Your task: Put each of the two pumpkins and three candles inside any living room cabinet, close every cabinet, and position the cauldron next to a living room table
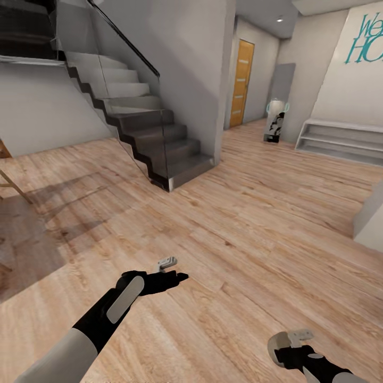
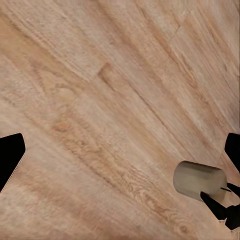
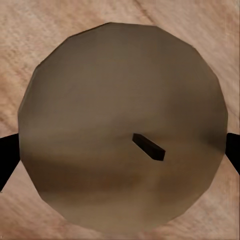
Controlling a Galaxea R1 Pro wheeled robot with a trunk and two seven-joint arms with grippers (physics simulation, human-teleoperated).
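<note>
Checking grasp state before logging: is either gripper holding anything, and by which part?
The right gripper holds a candle, its fingers at opposite sides of the round body, flat top facing the wrist camera. The left gripper is open, with bare floor between its fingers.

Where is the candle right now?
The candle sits between the right gripper's jaws, low on the right in the head view, above the wooden floor. The left wrist view shows it too.

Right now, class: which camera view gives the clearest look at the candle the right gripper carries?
The right wrist view: the candle shows its round flat top and dark wick, close up between the fingertips. The left wrist view shows a candle sideways, small, over wooden floor. In the head view the right gripper covers it.
</note>
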